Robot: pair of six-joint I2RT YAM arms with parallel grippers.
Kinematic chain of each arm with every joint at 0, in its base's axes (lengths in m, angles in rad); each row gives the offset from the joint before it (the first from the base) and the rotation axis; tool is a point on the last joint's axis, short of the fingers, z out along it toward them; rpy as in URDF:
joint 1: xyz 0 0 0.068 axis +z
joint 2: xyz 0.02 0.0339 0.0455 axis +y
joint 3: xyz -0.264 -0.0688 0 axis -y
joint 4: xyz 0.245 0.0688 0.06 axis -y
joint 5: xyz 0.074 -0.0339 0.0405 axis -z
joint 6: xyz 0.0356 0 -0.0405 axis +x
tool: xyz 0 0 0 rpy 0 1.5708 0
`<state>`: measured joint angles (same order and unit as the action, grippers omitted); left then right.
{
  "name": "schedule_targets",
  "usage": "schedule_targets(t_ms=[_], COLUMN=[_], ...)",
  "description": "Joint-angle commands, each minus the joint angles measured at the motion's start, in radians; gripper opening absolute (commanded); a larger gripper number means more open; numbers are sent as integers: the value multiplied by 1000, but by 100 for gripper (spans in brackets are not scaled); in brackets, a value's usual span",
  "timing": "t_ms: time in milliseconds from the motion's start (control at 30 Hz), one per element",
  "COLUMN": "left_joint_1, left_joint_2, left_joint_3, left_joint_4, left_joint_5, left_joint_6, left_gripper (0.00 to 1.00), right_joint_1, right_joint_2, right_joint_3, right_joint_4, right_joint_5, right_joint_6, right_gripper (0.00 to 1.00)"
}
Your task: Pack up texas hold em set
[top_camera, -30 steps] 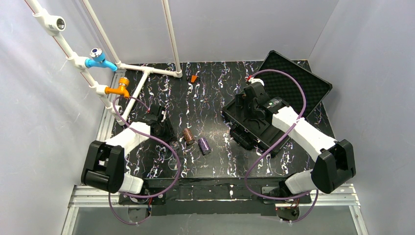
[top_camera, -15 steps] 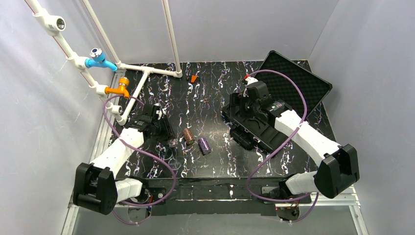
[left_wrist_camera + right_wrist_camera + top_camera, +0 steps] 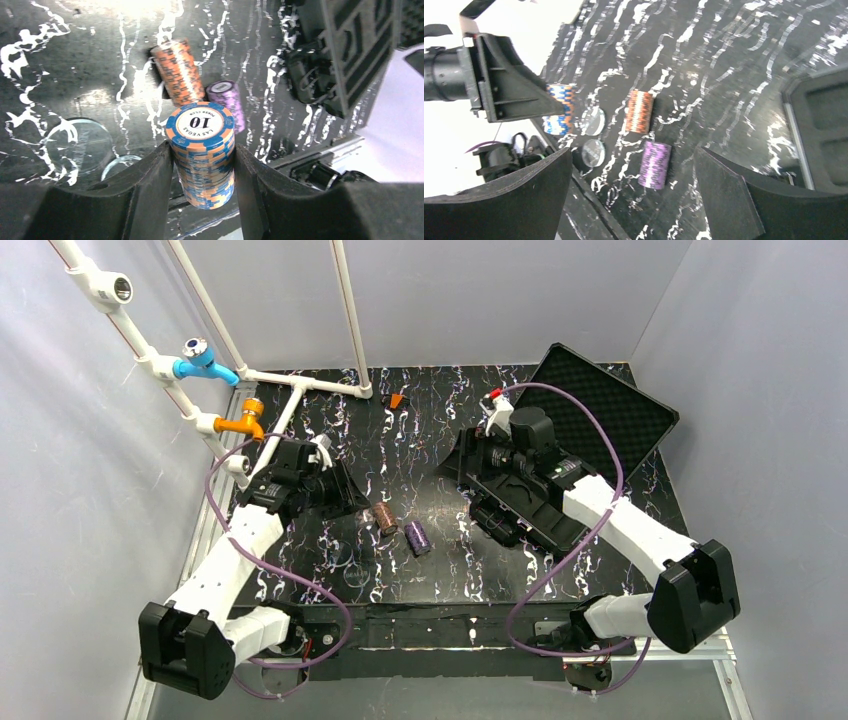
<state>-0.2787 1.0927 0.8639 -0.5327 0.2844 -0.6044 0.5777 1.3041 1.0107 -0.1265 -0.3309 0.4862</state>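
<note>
Two left fingers pinch the blue-orange chip stack between them; right fingers gape.

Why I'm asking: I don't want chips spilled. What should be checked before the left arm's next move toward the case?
1. Grip: the left gripper clamps the blue-and-orange chip stack between both fingers, stack intact: ok.
2. Stack lifted off the table: ok.
3. Case open, lid laid back: ok.
4. Right gripper open and empty: ok.
5. Way into the case free: the right arm hangs over its tray: not ok.
6. Orange stack and purple stack lie on their sides between the left gripper and the case, likely passable from above: ok.
</note>
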Motion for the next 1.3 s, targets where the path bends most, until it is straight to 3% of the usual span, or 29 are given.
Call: schedule_targets(t_ms=[0, 500, 1267], left_joint_1=[-5, -5, -5], left_joint_2=[-73, -118, -149], left_joint_3=[118, 205, 221], left_joint_4=[75, 233, 353], left_joint_5=[99, 299, 346], left_joint_6=[8, -52, -78], left_gripper=[0, 0, 0], right_joint_1=[40, 213, 286], right_joint_2=[-27, 17, 105], right_joint_3=[-3, 1, 63], right_joint_4=[209, 455, 568], right_joint_5=[-129, -152, -137], right_joint_6=[50, 58, 121], right_gripper=[98, 92, 82])
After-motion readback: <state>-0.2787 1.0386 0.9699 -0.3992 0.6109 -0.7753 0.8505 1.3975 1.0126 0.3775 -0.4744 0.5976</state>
